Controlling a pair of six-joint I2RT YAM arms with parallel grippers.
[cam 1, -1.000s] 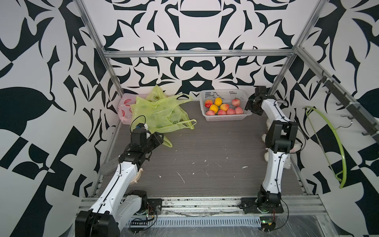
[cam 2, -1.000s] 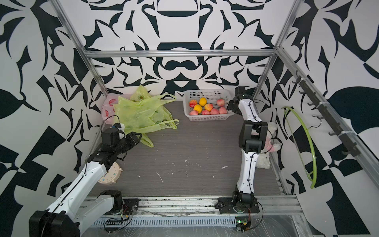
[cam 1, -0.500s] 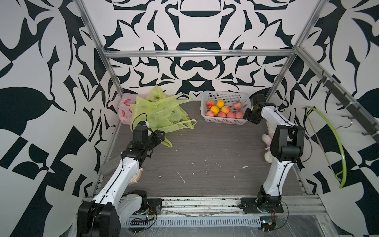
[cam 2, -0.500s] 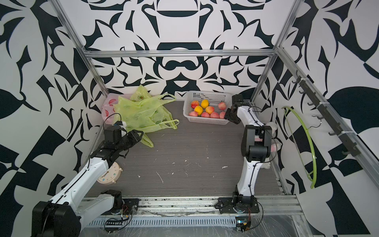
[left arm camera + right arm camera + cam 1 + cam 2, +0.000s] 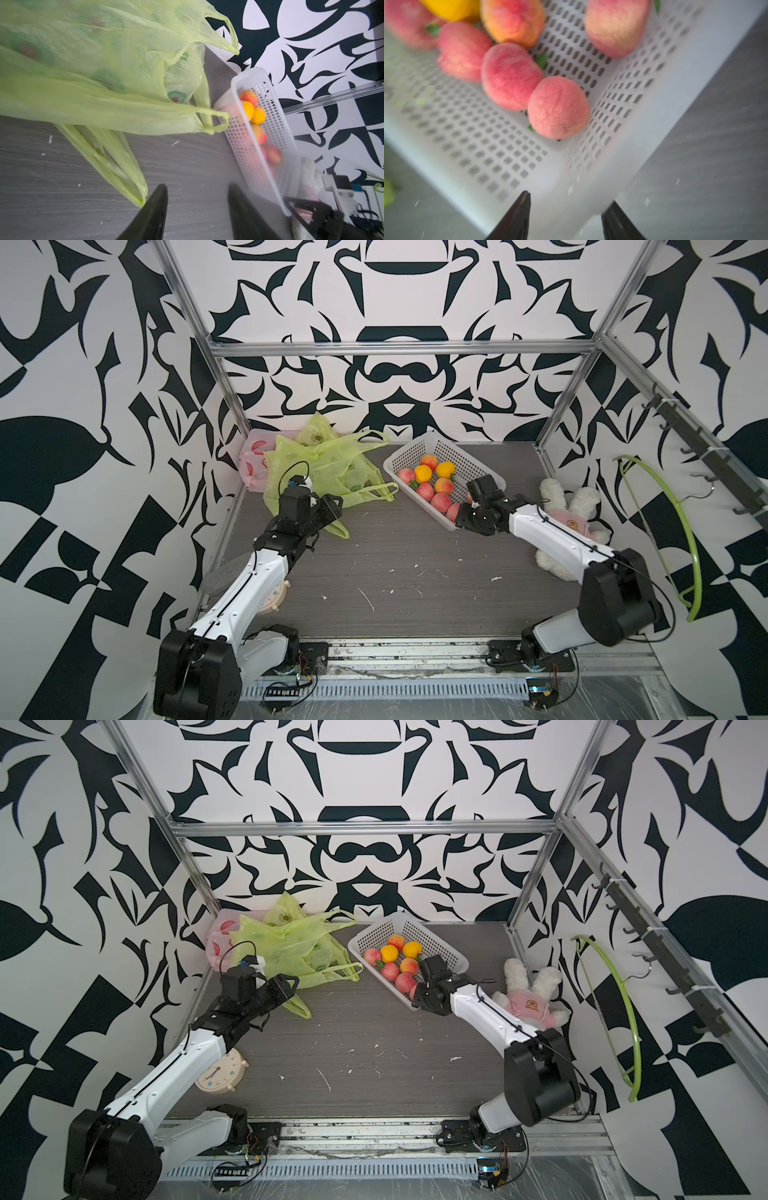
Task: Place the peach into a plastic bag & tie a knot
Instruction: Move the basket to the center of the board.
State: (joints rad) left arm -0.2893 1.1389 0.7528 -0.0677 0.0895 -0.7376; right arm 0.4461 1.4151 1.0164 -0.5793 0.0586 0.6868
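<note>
Bimanual cell, both top views and both wrist views. The white perforated basket [image 5: 417, 446] stands askew on the grey worktop [image 5: 415, 572] and serves as the reference.

Inside the basket lie several peaches and two orange fruits. The peach [image 5: 558, 107] nearest the right tool [image 5: 569, 197] rests in the corner of the basket, touching a second peach [image 5: 510, 76].

The right tool stands astride that same corner, jaws partly apart with the rim between them. The blur leaves it unclear whether they clamp the rim, so its state cannot be told.

The green plastic bag [image 5: 328, 464] lies crumpled and flat just beside the basket, one looped handle [image 5: 212, 122] reaching almost to the basket wall.

The left tool [image 5: 197, 187] hovers over bare worktop on the bag side of the basket, well apart from it. Its jaws are moderately wide with nothing between them, one fingertip [image 5: 161, 193] close to a second bag handle [image 5: 116, 164].

A plush rabbit [image 5: 569, 510] lies on the basket's opposite side, under the right arm.
</note>
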